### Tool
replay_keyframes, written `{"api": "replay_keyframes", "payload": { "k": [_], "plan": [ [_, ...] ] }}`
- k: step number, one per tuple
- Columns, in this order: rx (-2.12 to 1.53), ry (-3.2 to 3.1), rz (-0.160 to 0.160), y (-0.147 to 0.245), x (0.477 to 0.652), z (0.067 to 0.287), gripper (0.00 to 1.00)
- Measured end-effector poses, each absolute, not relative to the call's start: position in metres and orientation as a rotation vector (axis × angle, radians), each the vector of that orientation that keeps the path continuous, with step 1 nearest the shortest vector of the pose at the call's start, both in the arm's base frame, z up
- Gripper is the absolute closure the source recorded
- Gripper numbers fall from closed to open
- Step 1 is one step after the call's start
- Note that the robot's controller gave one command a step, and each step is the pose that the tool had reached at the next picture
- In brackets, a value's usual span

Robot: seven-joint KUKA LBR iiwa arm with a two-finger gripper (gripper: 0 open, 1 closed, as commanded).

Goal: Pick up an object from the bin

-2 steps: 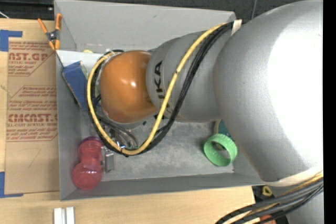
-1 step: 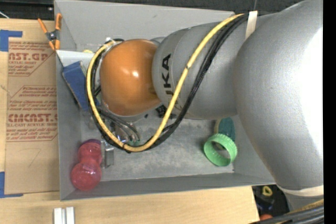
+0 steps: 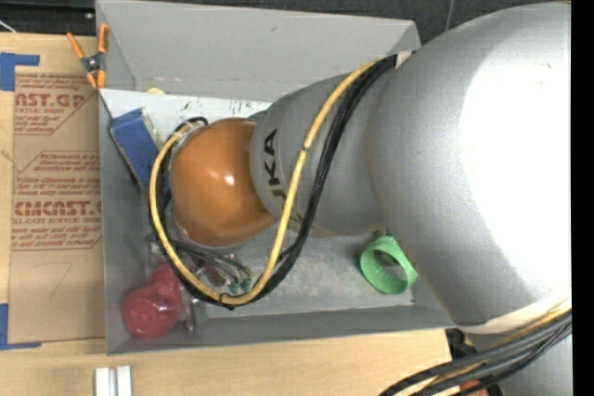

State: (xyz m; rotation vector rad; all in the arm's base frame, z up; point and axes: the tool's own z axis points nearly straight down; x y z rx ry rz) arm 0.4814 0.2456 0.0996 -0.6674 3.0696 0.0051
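Best to lower straight and gently at the lower left of the frame, keeping the orange wrist cover [image 3: 215, 181] and the yellow cable [image 3: 154, 209] clear of the bin [image 3: 260, 42] wall. Best also to centre on one loose thing before closing, probably the red rounded thing [image 3: 148, 309] in the lower left corner, just beside the gripper [image 3: 212, 272]. Cannot tell how wide the jaws stand, nor whether anything is held or touched, all of that being hidden beneath the cover. Farther off: a blue block [image 3: 135, 144] at the upper left and a green ring [image 3: 387, 266] at the lower right of centre.
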Motion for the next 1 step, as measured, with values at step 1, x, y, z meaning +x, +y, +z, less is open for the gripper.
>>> {"api": "replay_keyframes", "payload": {
  "k": [1],
  "plan": [
    [-1.075, 2.925, 0.007, 0.2447, 0.4872, 0.0720, 0.00]
  ]
}}
